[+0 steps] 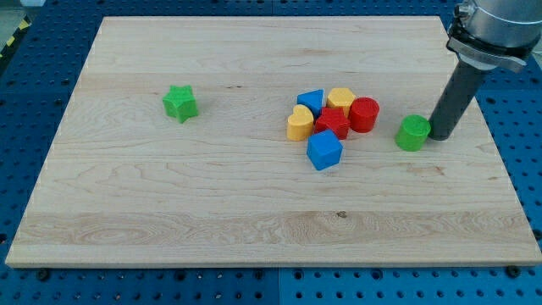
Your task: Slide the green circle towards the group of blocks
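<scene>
The green circle lies on the wooden board at the view's right. My tip stands right beside it on its right, touching or nearly touching. The group of blocks sits to the circle's left, near the board's middle: a red circle, a yellow block, a blue block, a red star, a yellow heart and a blue block. A small gap separates the green circle from the red circle.
A green star lies alone at the view's left. The board's right edge is close behind my tip. A blue pegboard surface surrounds the board.
</scene>
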`<state>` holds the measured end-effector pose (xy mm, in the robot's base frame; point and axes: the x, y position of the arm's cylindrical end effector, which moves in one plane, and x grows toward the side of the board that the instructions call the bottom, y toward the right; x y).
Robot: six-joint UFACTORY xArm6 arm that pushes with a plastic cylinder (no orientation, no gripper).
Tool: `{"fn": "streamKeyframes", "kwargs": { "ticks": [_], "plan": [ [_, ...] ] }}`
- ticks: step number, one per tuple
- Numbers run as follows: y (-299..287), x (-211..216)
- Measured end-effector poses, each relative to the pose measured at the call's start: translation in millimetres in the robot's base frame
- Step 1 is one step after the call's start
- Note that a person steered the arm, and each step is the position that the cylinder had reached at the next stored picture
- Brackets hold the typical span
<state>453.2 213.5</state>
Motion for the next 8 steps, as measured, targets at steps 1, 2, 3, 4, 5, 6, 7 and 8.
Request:
{"fn": "streamKeyframes", "kwargs": {
  "ticks": [1,2,3,4,5,6,7,8],
  "plan": [
    [-23.5,0.0],
    [-27.0,0.0],
    [-25.1,0.3],
    [5.8,13.4],
    [6.4,24.2],
    [6.4,46.3],
    [6.4,46.4],
    [5.4,46.2]
  ]
}}
